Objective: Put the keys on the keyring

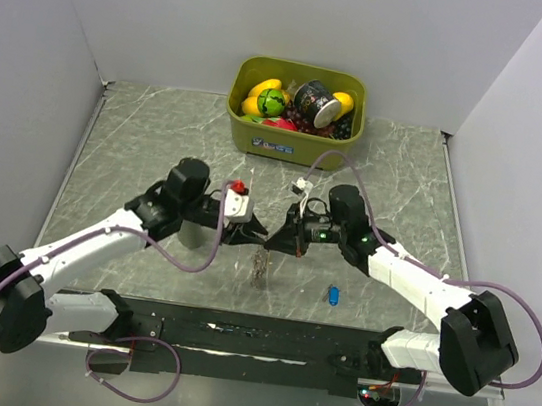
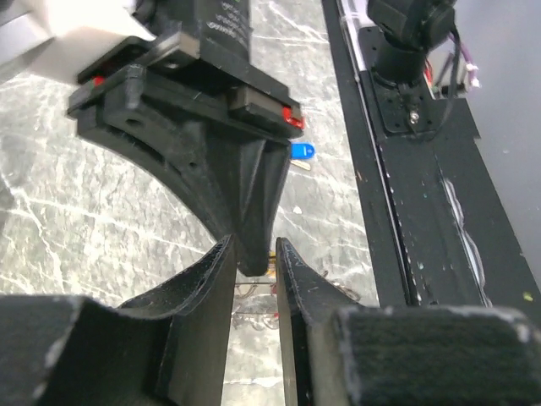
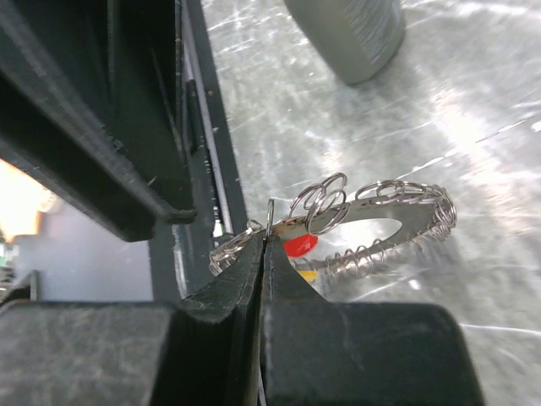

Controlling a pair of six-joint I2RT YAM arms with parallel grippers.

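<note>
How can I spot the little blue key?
Look at the grey marble table, then at the black rail along its near edge. Just beyond the rail, right of the middle, the blue key lies alone on the stone. It is the only blue thing there; the silvery keyring is to its left.

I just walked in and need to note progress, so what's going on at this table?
The right gripper is shut on the edge of the silvery metal keyring loop. A red-tagged key and a yellow tag show right beside the loop and appear to be on it. The left gripper faces it tip to tip, jaws slightly parted. The blue-tagged key lies alone on the marble table, not yet threaded.
</note>
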